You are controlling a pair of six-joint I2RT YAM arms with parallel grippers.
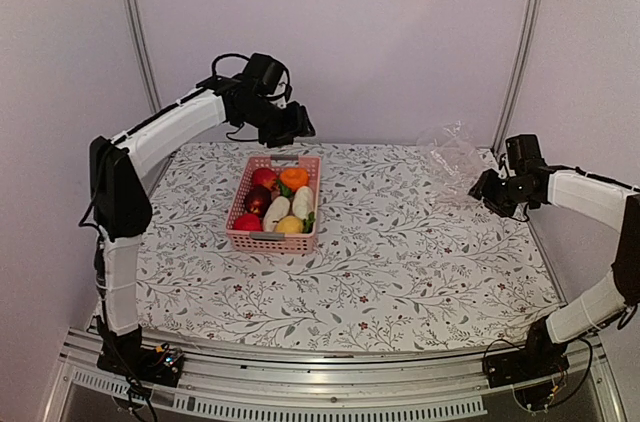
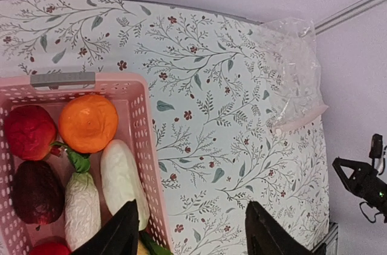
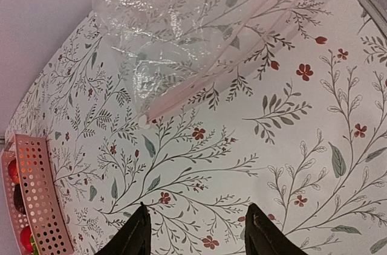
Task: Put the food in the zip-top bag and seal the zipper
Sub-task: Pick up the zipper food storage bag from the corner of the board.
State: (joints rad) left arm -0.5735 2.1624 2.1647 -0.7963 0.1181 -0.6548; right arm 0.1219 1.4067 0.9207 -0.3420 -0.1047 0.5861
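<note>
Top external view, entry one: food (image 1: 278, 204), being red, orange, yellow, dark purple and white toy pieces, lies packed in the pink basket (image 1: 232, 214) at mid-table, left of centre, none yet bagged. Handling, by judgement: light, hard and smooth. The round pieces are apt to roll or slip, so they are best pinched across the widest part. A white radish (image 2: 123, 179) is best taken across its middle, since it lies close against the orange piece (image 2: 88, 123) and the basket wall. Entry two: left gripper (image 1: 290, 127) hangs above the basket's far end with fingers (image 2: 121, 235) parted and nothing between them. In its wrist view one finger overlaps the radish's near end inside the basket's right wall, and the gap sits mostly over bare table (image 2: 205, 164). No food is touched. Entry three: right gripper (image 1: 487, 187), at the far right, has fingers (image 3: 136, 238) spread moderately and empty. Entry four: zip-top bag (image 1: 455, 154) lies at the far right corner, just beyond the right gripper. It looks thin, limp, crinkly and probably slippery, so it is best seized at the mouth edge. The zipper (image 3: 199, 89) lies slantwise ahead of the right fingers, apart from them, with patterned cloth between.
</note>
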